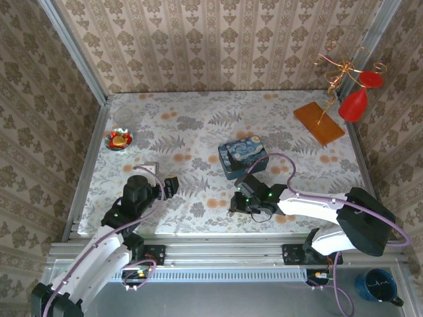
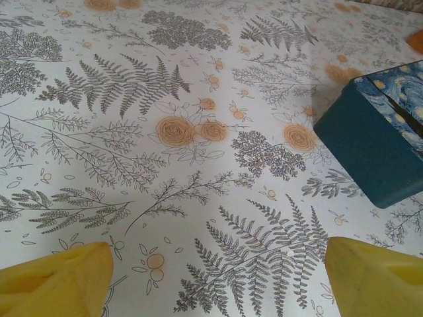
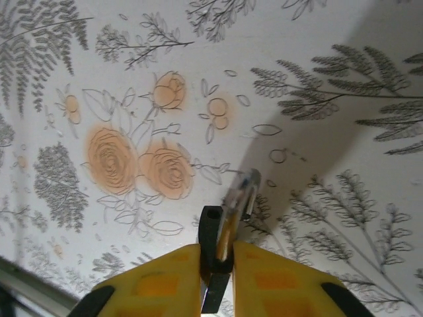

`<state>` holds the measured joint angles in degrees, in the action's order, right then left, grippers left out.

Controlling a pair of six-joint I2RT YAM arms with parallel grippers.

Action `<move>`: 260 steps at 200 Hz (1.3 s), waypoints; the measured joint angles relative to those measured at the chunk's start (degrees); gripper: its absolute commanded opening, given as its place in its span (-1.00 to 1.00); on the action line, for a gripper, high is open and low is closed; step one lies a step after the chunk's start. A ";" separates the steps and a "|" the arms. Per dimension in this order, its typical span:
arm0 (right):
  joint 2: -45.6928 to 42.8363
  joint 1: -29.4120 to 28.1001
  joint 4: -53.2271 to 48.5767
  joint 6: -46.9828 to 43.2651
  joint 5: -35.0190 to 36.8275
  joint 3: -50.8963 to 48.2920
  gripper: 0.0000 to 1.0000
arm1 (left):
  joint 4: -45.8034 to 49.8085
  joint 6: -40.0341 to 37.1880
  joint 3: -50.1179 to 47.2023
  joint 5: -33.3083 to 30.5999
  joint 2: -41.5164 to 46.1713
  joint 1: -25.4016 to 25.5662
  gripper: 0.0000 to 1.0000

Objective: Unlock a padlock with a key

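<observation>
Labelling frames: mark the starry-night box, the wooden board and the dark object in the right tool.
starry-night box [image 1: 243, 156], top view, painted lid.
wooden board [image 1: 309, 116], top view, bare surface.
dark object [image 3: 207, 234], right wrist view, upper body.

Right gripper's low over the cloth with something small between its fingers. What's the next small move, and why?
Probably tighten the right gripper before lifting. Its fingers pinch what looks like the padlock just at their tips, low over the tablecloth, while the left gripper hangs open and empty.

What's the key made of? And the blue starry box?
The key: shiny silvery blade, likely metal; matte black head, maybe plastic. The blue starry box: smooth painted sides with crisp edges, perhaps tin or cardboard, hard to tell.
</observation>
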<state>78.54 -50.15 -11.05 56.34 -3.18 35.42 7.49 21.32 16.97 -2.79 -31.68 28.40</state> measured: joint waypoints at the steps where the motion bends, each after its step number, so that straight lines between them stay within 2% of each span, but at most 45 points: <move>1: 0.00 0.00 -0.09 0.04 0.02 0.00 -0.40 | -0.02 0.00 -0.04 0.00 0.07 0.00 0.69; 15: 0.00 0.00 -1.77 -0.42 1.29 0.13 -0.21 | -0.22 0.00 -0.17 0.00 0.28 0.00 0.70; 62: -2.67 0.00 -7.61 -2.12 5.60 0.22 0.21 | -0.24 -0.15 -0.42 -0.02 0.31 -0.04 0.79; 81: -6.21 0.28 -10.05 -3.02 7.63 0.26 0.26 | -0.33 -0.09 -0.42 -0.31 -0.13 -0.07 0.99; 102: -10.80 1.36 -13.05 -4.22 10.05 0.81 0.29 | -0.61 -0.20 -0.37 -1.64 -1.77 -0.26 1.00; 128: -17.27 3.93 -15.50 -6.40 13.97 1.42 0.43 | -0.59 -0.39 1.14 -5.05 -5.38 -0.39 1.00; 147: -22.29 6.45 -16.39 -8.85 17.59 1.44 0.63 | -2.38 -1.09 3.08 -9.35 -8.68 -0.39 1.00; 169: -27.15 8.85 -16.00 -13.46 23.52 1.44 0.87 | -9.09 -3.72 3.41 -15.30 -12.92 -0.44 1.00; 198: -31.32 11.43 -12.11 -23.71 33.07 1.27 0.95 | -20.15 -10.67 3.45 -22.64 -20.92 -0.96 1.00; 227: -34.07 13.66 -0.33 -38.58 42.12 -4.48 1.00 | -29.33 -18.47 4.59 -27.98 -31.01 -3.26 1.00; 260: -32.61 22.49 10.27 -49.16 44.89 -12.28 1.00 | -39.56 -25.57 4.79 -26.51 -38.34 -8.59 1.00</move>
<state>45.93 -27.66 -0.78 7.18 41.71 23.14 -32.08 -4.25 21.76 -29.30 -70.02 19.81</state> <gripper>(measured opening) 0.999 0.999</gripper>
